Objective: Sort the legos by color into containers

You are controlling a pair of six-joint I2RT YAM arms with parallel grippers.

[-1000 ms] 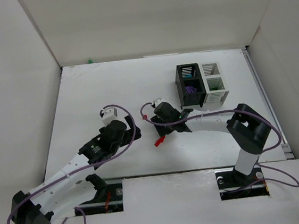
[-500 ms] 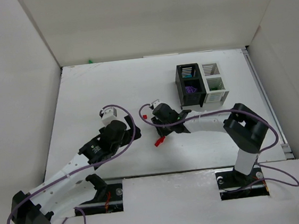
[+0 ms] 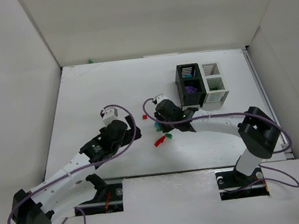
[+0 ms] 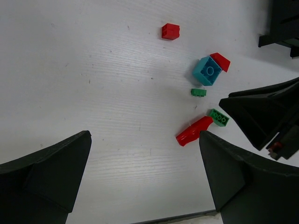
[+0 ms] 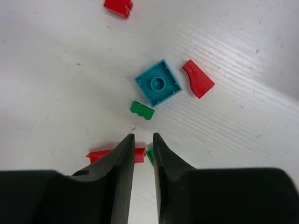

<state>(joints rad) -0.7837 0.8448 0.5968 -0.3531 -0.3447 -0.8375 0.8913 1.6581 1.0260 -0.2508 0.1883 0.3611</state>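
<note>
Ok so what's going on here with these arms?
Two robot arms are sorting small bricks into a black bin and a white bin. The right claw is shut, seemingly empty, just above a loose cluster including a teal brick, a red wedge and a green piece. The left claw hangs open nearby, holding nothing.

No writing, label, brand, number or sign is legible anywhere, neither on the legos [image 5: 158, 89], the containers [image 3: 215, 98] nor the counter [image 3: 94, 91].
</note>
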